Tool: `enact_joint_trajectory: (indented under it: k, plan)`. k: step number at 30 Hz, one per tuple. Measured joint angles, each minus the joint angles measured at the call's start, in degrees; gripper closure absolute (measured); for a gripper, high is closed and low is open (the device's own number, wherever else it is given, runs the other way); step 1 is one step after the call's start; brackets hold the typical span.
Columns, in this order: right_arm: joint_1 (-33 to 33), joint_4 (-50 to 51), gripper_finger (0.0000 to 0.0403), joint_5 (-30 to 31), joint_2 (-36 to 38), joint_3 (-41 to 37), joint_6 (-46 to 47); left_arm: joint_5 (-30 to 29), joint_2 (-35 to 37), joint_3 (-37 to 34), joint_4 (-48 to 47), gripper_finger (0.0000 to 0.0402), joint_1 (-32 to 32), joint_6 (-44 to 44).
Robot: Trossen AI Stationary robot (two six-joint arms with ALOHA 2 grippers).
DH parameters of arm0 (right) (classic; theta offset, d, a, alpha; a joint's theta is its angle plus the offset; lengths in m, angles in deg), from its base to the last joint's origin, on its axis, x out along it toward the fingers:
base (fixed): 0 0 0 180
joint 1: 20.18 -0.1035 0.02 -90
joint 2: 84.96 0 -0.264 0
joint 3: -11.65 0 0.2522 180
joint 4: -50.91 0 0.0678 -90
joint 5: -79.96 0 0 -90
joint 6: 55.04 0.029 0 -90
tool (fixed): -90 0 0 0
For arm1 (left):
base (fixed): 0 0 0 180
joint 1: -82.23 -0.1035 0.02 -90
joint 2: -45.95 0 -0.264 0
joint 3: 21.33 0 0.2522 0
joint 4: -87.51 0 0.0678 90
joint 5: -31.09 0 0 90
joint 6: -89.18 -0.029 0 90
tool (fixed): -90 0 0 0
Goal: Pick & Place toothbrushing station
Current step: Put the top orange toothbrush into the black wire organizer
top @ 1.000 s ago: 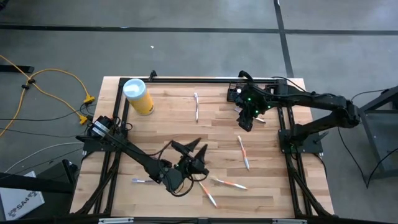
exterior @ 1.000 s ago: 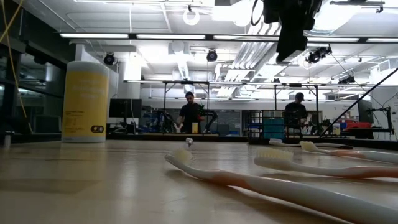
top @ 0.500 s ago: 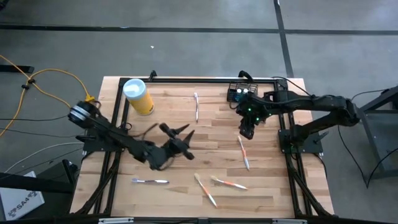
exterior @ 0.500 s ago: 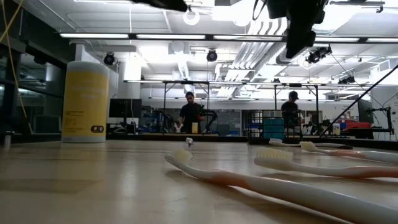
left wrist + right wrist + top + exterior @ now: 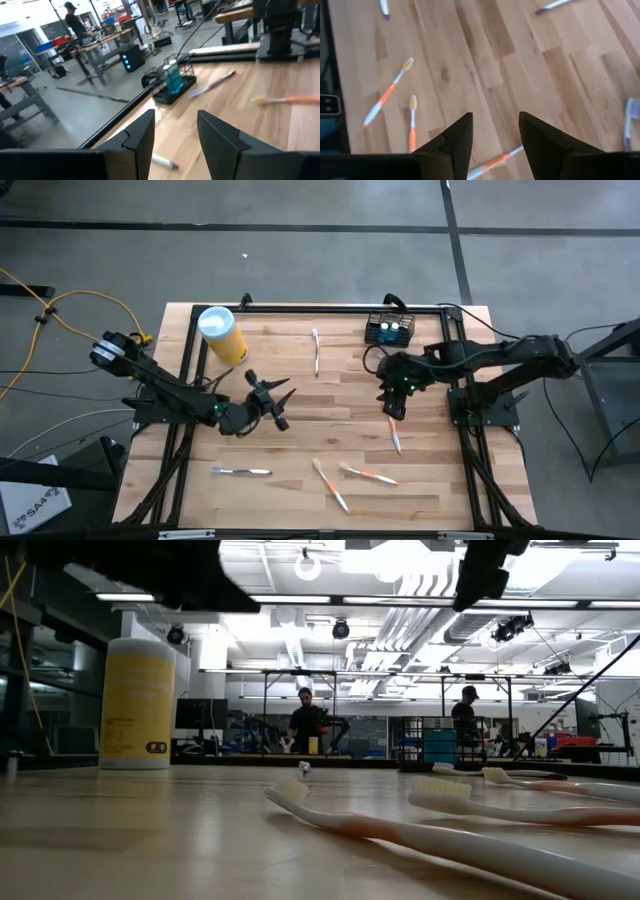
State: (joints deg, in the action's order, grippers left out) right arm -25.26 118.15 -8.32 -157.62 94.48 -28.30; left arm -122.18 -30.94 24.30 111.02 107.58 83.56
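Two sets of jaws standing apart and empty, right gripper (image 5: 393, 413) hovering just near-side of the toothbrushing station (image 5: 389, 330) at the counter's (image 5: 350, 390) far right edge, left gripper (image 5: 280, 405) mid-counter, well apart and farther from it.

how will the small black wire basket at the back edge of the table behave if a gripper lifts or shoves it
The small black wire-mesh basket looks like thin open wire, so it is probably light and stiff. It appears to hold blue and pale items, so a tilt could shift them. Sitting flat on the wooden table, it would likely slide rather than roll if pushed.
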Motion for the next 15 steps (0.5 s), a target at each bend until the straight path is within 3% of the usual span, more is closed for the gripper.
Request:
enact_joint_trajectory:
  k: [9, 15]
  plan:
    - [-6.9, -6.5, 0.0251, 3.8, 0.0, -4.5, 4.7, -2.8, 0.0, -2.2, -0.3, 0.0260, 5.0, 8.8]
    - [-9.4, -6.7, 0.0251, 4.9, 0.0, -12.2, 14.5, -2.8, -0.1, -2.2, -0.3, 0.0260, 7.6, 12.4]
